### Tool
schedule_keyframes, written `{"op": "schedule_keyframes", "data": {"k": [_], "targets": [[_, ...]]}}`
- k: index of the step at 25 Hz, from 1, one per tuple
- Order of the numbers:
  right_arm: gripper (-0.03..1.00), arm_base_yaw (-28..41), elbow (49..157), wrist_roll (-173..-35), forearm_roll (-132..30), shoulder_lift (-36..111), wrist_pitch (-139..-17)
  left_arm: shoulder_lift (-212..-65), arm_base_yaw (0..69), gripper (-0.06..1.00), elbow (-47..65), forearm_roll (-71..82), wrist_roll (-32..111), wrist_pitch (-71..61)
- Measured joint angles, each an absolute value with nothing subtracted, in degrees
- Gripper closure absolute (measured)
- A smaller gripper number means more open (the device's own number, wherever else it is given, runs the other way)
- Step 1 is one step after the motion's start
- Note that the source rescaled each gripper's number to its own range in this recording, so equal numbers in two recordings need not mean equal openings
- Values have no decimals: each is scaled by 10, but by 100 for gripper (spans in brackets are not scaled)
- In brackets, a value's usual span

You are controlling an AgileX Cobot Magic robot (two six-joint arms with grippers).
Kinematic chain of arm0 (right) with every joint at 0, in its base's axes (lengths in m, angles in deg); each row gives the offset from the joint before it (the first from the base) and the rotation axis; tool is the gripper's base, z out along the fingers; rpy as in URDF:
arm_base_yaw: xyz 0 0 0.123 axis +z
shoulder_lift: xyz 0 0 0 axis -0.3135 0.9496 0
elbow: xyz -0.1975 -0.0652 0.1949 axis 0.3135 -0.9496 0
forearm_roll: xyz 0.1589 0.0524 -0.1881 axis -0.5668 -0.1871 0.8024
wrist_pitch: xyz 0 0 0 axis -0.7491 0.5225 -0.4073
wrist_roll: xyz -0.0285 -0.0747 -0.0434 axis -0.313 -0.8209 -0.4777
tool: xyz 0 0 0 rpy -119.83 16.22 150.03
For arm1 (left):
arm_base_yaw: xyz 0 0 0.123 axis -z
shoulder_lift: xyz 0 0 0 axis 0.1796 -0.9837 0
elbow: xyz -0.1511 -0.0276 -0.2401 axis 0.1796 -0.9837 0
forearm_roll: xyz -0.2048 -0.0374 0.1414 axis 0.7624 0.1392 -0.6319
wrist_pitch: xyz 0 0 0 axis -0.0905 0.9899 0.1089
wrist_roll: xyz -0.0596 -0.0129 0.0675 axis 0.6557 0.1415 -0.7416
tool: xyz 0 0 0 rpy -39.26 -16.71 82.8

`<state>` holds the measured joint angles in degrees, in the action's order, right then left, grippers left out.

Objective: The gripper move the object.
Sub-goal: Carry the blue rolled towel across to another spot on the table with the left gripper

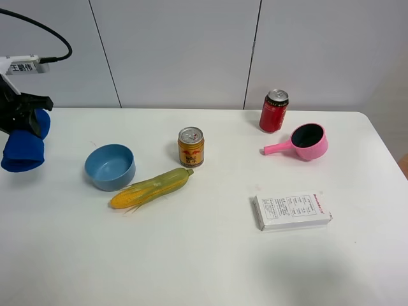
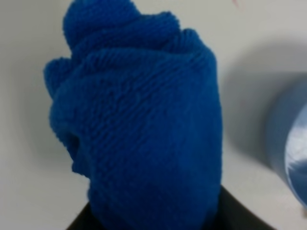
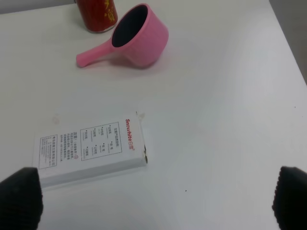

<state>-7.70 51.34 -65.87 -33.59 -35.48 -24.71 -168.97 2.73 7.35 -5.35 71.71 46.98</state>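
Note:
The royal-blue rolled cloth bundle (image 1: 21, 152) hangs at the far left of the white table (image 1: 210, 261), left of the bowl. My left gripper (image 1: 27, 118), black with a white labelled housing and cable, is shut on the bundle's upper end. In the left wrist view the bundle (image 2: 144, 129) fills the frame, and a dark finger (image 2: 240, 218) shows at its base. I cannot tell whether the bundle touches the table. My right gripper (image 3: 156, 201) is open and empty short of the white box, and it is out of the exterior high view.
A light-blue bowl (image 1: 110, 167) (image 2: 292, 153) stands right of the bundle. A corn cob (image 1: 152, 189) and a yellow can (image 1: 190, 146) sit mid-table. A red can (image 1: 274, 110) (image 3: 97, 12), pink scoop (image 1: 306, 141) (image 3: 139, 36) and white box (image 1: 291, 211) (image 3: 88, 148) are on the right.

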Motion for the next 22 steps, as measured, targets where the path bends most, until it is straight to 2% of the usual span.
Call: {"op": "schedule_keyframes", "data": {"k": [8, 22], "targets": [[-3, -77, 513, -659, -336, -355, -247, -1741, -10, 94, 73, -45, 716, 450], [-3, -77, 513, -659, -336, -355, -247, -1766, -12, 94, 73, -40, 707, 378]]}}
